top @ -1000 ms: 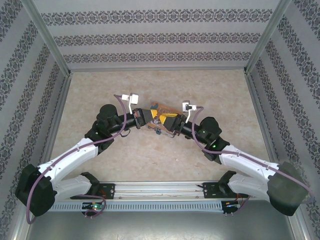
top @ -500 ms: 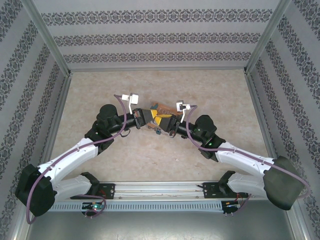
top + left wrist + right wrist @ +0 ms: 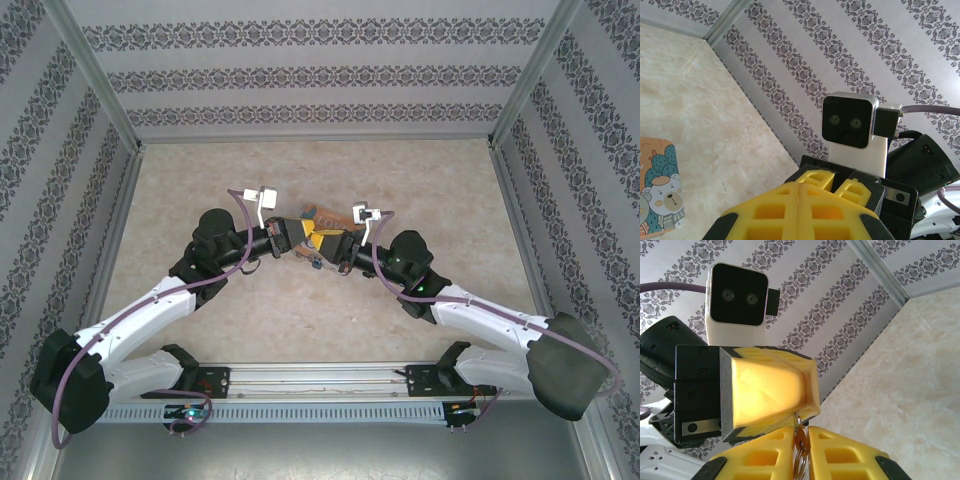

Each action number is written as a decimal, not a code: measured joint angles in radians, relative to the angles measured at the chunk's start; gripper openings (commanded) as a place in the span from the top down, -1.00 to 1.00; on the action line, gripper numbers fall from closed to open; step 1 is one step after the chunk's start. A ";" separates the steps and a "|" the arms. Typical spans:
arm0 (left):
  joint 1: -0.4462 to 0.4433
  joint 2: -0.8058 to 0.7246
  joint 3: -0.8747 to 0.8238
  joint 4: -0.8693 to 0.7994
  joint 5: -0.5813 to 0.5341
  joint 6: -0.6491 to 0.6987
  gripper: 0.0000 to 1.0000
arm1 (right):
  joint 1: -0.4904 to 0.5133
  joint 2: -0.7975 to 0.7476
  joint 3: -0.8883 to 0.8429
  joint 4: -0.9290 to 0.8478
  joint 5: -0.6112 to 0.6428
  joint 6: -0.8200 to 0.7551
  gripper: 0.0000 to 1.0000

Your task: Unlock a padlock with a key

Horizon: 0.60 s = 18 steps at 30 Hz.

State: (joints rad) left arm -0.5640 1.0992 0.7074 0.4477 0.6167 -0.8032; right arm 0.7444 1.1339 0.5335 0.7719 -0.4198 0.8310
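Note:
Over the middle of the table my left gripper and right gripper meet tip to tip. The left gripper's yellow fingers are pressed together. A small bluish bit, apparently the padlock, peeks out beneath the fingertips in the top view; the rest of it is hidden. My right gripper is still part open around a brass-coloured key with a metal ring. The key's blade points up and touches the lower edge of the left fingers.
The orange cartoon box lies on the table just behind the two grippers. Patterned walls close in the beige table on three sides. The arms' bases and a rail run along the near edge.
The right arm has shifted a little to the left, bringing its gripper and key closer against the left gripper. The left arm has stayed still.

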 measured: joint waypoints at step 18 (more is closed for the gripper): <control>-0.003 -0.010 0.000 -0.004 -0.016 0.015 0.56 | -0.002 -0.014 -0.006 -0.005 0.003 -0.009 1.00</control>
State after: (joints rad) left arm -0.5667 1.0897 0.7074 0.4435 0.6003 -0.7879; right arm 0.7422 1.1202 0.5278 0.7666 -0.4171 0.8223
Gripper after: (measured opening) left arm 0.162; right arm 0.047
